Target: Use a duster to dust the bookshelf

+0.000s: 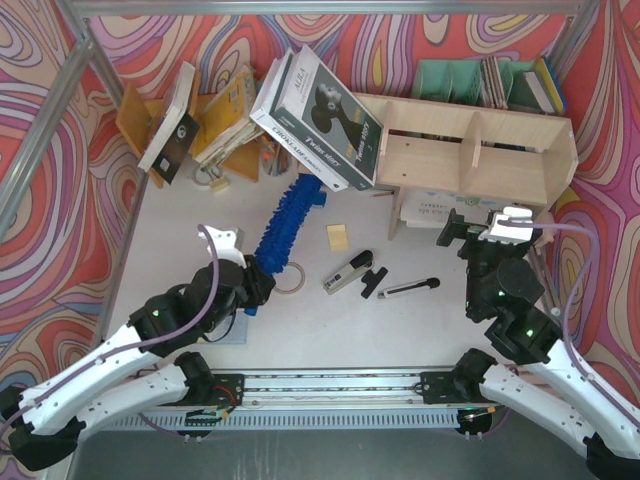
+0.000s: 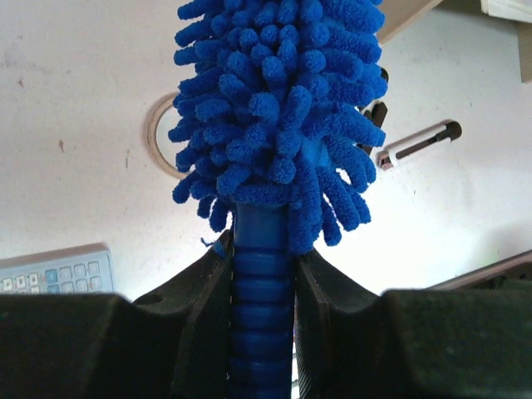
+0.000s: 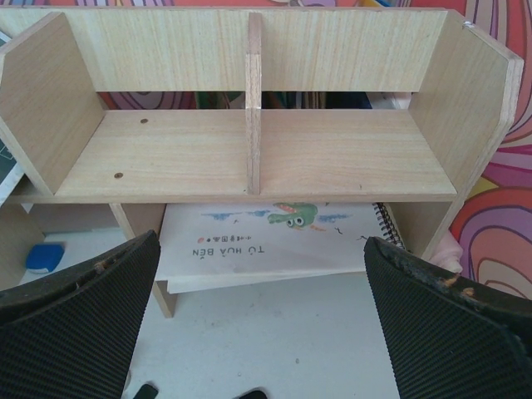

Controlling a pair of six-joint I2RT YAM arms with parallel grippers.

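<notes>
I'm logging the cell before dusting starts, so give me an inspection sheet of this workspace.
Surface: white table, marked, crowded.
Job's things: blue duster held by its handle, head toward the plywood bookshelf.
Clutter: white box leaning on the shelf's left end; book rack, sticky pad, tape ring, silver rod, calculator; spiral notebook under the shelf.
Grippers: left gripper shut on the duster handle; right gripper open, facing the bookshelf.
Cables: lilac cable on the left arm, another on the right.
Surroundings: patterned walls, metal frame.

Fluffy blue chenille duster (image 2: 278, 108); matt, smooth pale plywood bookshelf (image 3: 249, 158)
</notes>
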